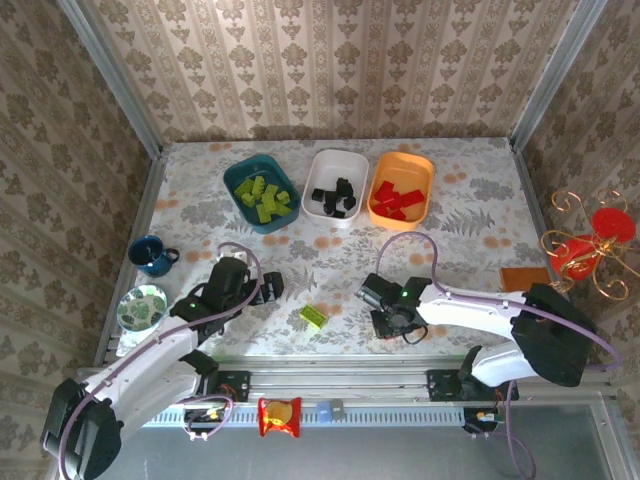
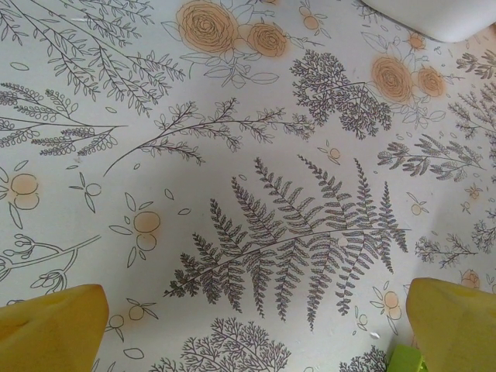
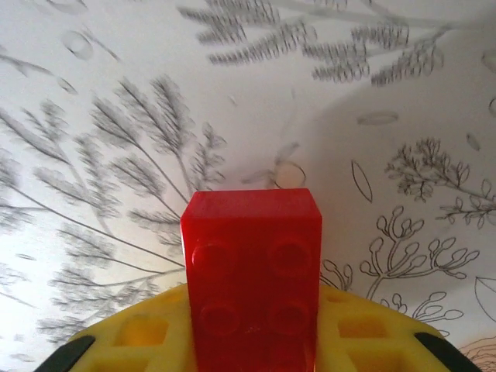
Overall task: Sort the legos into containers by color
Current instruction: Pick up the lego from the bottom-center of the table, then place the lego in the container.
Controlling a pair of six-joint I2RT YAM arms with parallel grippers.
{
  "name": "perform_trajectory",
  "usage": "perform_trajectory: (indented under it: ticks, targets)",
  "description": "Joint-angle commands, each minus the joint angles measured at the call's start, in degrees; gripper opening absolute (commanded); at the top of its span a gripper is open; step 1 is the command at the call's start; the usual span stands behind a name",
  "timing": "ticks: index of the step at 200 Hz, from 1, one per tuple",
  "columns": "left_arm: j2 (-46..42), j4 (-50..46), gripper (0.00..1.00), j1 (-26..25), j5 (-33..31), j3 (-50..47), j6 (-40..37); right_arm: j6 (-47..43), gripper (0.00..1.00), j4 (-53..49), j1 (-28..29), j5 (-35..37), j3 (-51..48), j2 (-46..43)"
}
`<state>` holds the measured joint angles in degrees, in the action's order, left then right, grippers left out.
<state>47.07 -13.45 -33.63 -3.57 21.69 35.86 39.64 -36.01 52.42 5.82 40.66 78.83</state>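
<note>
Right wrist view: a red brick (image 3: 252,287) is being gripped tight by the right gripper (image 1: 390,320). The orange tray (image 1: 418,168) is lying straight ahead, well apart. The left gripper (image 1: 270,288) is being held wide, a green brick (image 1: 314,316) just right of it.

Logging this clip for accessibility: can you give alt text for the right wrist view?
A red brick with four studs sits gripped in the right tool, between its yellow fingers. Behind it lies a white table cover printed with grey ferns and leaves.
</note>
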Motion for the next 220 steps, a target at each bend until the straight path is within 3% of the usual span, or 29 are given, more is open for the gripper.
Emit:
perform_trajectory:
  ticks: [1, 20, 51, 98, 141, 183, 200, 220]
  targets:
    - [-1.1, 0.0, 1.00, 0.6, 1.0, 0.0, 0.1, -4.3, 0.26, 0.3, -1.4, 2.6, 5.9, -1.1]
    - [-1.1, 0.3, 1.00, 0.7, 1.5, 0.2, 0.2, -8.4, 0.24, 0.0, -5.9, 3.2, 11.4, -2.4]
    - [-0.9, 1.7, 1.00, 0.8, 3.2, 0.0, 0.3, -12.3, 0.22, 4.9, -17.9, 2.5, 18.7, -2.2]
    - [-0.2, 1.1, 1.00, 0.8, 3.7, 0.9, 0.2, -11.2, 0.22, 11.1, -32.2, 4.4, 31.4, 13.5]
    - [1.4, 0.7, 1.00, 0.8, 5.0, 1.7, -0.4, -11.9, 0.22, 4.3, -35.9, 11.5, 46.8, 30.9]
    - [2.0, -0.1, 1.00, 0.8, 5.6, 2.0, -0.9, -11.5, 0.23, -1.2, -36.2, 16.0, 55.9, 38.7]
    - [2.5, -0.3, 1.00, 0.8, 5.9, 2.1, -1.1, -11.1, 0.31, -1.5, -36.1, 15.7, 56.9, 39.1]
    - [3.0, -0.5, 1.00, 0.8, 6.3, 2.4, -1.4, -11.0, 0.56, -0.8, -36.1, 15.0, 57.1, 37.9]
